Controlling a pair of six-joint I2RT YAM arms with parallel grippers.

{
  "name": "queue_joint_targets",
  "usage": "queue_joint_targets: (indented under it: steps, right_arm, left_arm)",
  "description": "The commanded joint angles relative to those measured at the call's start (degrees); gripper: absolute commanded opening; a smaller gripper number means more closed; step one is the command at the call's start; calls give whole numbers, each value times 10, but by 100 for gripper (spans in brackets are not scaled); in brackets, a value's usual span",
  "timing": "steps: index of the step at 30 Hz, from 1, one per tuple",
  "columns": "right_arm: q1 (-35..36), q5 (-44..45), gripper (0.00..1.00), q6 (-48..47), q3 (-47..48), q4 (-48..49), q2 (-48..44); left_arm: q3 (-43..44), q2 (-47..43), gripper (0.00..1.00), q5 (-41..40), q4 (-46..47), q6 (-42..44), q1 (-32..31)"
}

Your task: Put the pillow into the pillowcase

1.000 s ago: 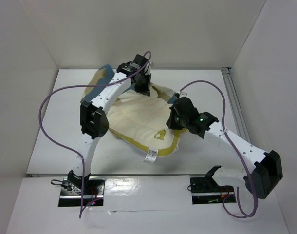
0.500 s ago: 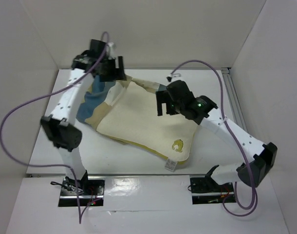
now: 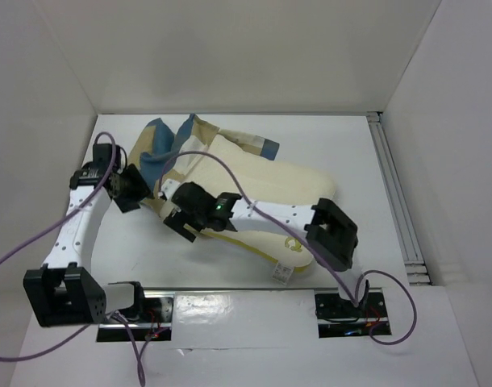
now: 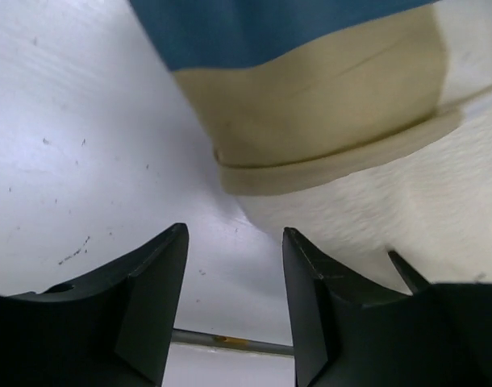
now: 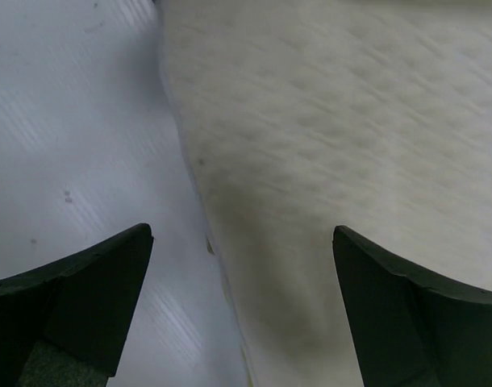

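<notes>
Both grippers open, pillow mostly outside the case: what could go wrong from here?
The right gripper hangs over the pillow edge alone; closing there could drag the pillow away from the pillowcase. The left gripper faces the pillowcase hem; it might pinch both layers, shutting the opening.

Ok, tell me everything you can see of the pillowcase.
The pillowcase is soft cloth in big blue, tan and cream blocks, with a folded hem along one tan edge. It lies crumpled on the table at the far-left end of the pillow, touching it, a strip running along the far side.
</notes>
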Motion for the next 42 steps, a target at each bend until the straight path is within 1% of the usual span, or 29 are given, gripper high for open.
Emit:
queue_joint_targets:
  steps: [1,2,3,4,5,6,7,10,12,13,14,15,16,17,18,19,20,22,23,26,28,33,35,36,37,38,40,41,42]
  right_arm:
    - [-8,-19,100,-47,54,105,45]
    - [-8,2,97,-47,73,110,79]
    - [-8,2,90,-47,85,110,95]
    - [-17,2,60,-38,106,105,117]
    - [-17,2,33,-38,106,96,118]
    - [-32,-6,6,-24,128,84,125]
    - [-38,-16,0,-24,133,74,125]
    - [-68,-65,0,7,107,87,71]
    - [-91,-103,0,37,107,81,40]
    - [-118,-152,0,46,107,81,32]
    - [-129,-174,0,53,107,81,25]
    - [-138,-208,0,59,102,81,19]
    - [-149,-219,0,60,102,76,12]
    - [-149,-229,0,60,102,76,12]
    - [-157,-238,0,60,102,69,12]
    - [-164,-259,0,65,102,69,12]
    - [-164,-268,0,65,107,64,7]
    - [-178,-287,0,70,107,64,2]
    - [-178,-292,0,70,107,64,2]
    - [-183,-298,0,70,115,59,2]
    - [-183,-305,0,70,120,52,7]
    - [-188,-311,0,70,132,52,13]
    - [-194,-311,0,70,139,52,13]
    - [-194,-317,0,70,144,46,19]
    - [-194,-317,0,70,144,46,19]
    - [-194,-317,0,70,149,40,24]
    - [-194,-317,0,70,154,34,24]
    - [-194,-317,0,70,155,34,24]
    - [-199,-317,0,70,155,34,30]
  left_arm:
    - [-47,-75,62,19,54,-49,17]
    - [-77,-82,61,26,62,-49,17]
    - [-90,-89,61,26,69,-49,17]
    - [-111,-100,61,44,78,-49,22]
    - [-122,-105,61,54,85,-41,22]
    - [-135,-110,61,60,91,-35,22]
    - [-148,-117,61,72,112,-29,22]
    - [-199,-145,61,112,145,-29,22]
    - [-240,-170,61,149,194,-29,22]
    - [-258,-181,61,165,220,-35,22]
    - [-278,-194,62,180,249,-41,22]
    - [-321,-215,63,202,313,-47,22]
    - [-340,-220,63,217,346,-52,22]
    - [-357,-220,66,228,375,-52,22]
    - [-369,-211,69,228,397,-62,22]
    - [-389,-184,71,238,444,-62,22]
    - [-389,-167,73,238,459,-62,17]
    - [-394,-130,74,258,485,-73,17]
    - [-388,-102,75,263,516,-80,12]
    - [-388,-86,76,257,556,-86,-7]
    - [-377,-64,76,228,581,-86,-27]
    - [-377,-13,76,207,650,-98,-63]
    - [-364,25,76,175,678,-98,-87]
    - [-357,39,73,163,678,-98,-94]
    - [-350,53,61,156,678,-105,-94]
    - [-339,64,52,150,685,-105,-101]
    - [-333,81,28,134,685,-117,-108]
    - [-320,89,1,134,685,-124,-113]
    - [-314,89,0,134,679,-124,-113]
